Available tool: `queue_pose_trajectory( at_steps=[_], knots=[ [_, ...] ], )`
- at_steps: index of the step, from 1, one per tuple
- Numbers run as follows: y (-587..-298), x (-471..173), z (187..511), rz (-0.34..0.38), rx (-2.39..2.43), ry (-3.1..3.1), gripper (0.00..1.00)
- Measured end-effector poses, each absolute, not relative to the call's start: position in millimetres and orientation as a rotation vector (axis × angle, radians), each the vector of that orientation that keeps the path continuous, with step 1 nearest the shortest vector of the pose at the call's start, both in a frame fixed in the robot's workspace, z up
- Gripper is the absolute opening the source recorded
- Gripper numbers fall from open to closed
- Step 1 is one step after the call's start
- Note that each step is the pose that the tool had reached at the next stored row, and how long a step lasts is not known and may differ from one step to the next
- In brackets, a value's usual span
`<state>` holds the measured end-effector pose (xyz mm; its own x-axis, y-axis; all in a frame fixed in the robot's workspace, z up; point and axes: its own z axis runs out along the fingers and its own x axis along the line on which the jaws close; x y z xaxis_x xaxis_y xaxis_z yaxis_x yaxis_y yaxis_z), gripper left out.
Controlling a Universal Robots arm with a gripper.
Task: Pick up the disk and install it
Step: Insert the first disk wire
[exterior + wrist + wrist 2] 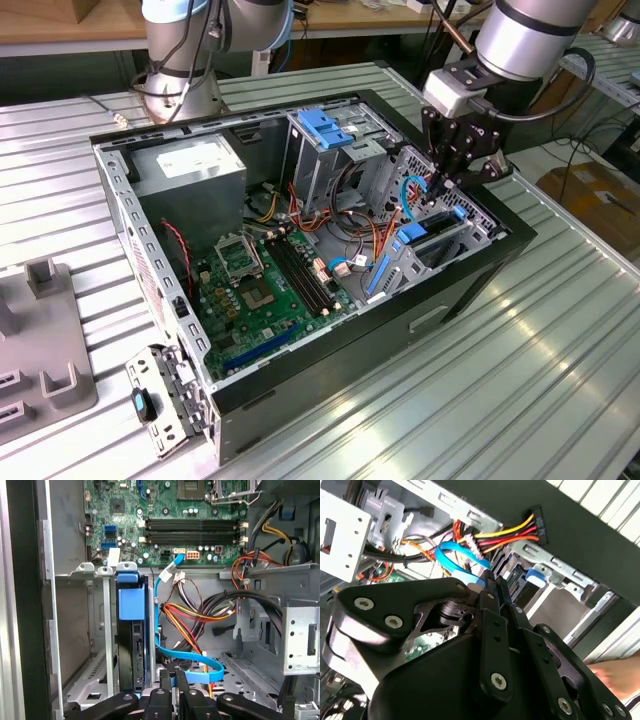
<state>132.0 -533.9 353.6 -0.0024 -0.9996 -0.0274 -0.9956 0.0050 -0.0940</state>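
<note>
The disk (131, 630), in its blue carrier, stands on edge in a slot of the drive cage at the open computer case's side on the exterior view's right; its blue tab (412, 237) shows there. My gripper (440, 188) hangs just above that cage, beside the disk and apart from it. In both wrist views the fingers (165, 679) are closed together, and my gripper (172, 674) is shut on the end of a light blue data cable (200, 661). That cable (451, 559) runs from the gripper (492, 582) back to the motherboard (190, 527).
A bundle of red, yellow and black power wires (512, 534) crosses the cage close to the fingers. The grey power supply (195, 165) and a blue-topped bracket (325, 128) sit at the case's far end. A loose metal bracket (160, 400) and a grey fixture (40, 350) lie on the table.
</note>
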Motion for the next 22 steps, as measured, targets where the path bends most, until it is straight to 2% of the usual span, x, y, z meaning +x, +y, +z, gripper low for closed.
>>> queue_pose_trajectory(
  at_steps=[8,22],
  knots=[
    [-534.4,117.1,356.6,-0.126,-2.130,2.136,0.16],
    [-534.4,114.1,357.4,-0.127,-2.130,2.136,0.16]
  ],
)
